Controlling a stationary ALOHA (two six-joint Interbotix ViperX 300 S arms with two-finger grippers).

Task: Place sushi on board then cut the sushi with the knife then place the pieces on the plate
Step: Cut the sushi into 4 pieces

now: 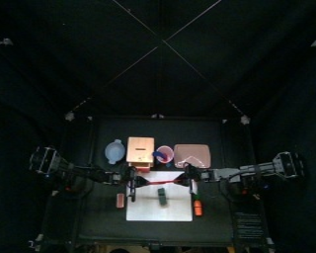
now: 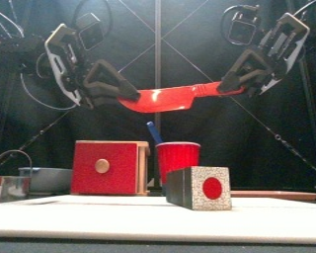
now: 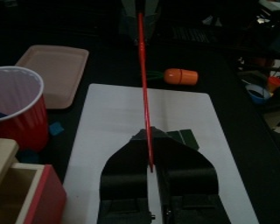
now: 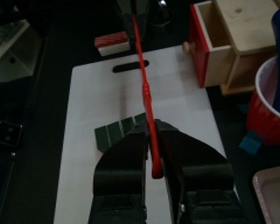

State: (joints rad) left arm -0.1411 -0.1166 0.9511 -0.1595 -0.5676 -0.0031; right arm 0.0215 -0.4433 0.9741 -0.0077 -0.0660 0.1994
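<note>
Sushi roll point(image 2: 200, 188) sitting on white cutting board point(image 1: 181, 198), apparently uncut. Left gripper point(image 2: 121, 91) and right gripper point(image 2: 233, 84) each pinching one end of the red knife point(image 2: 168, 96) overhead. Pink tray point(image 1: 192, 154), at board's 1 o'clock, awaiting pieces.

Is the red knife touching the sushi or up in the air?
Up in the air. In the front view the red knife is held between the left gripper and right gripper, well above the sushi.

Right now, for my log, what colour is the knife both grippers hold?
Red. The knife shows best in the front view.
</note>
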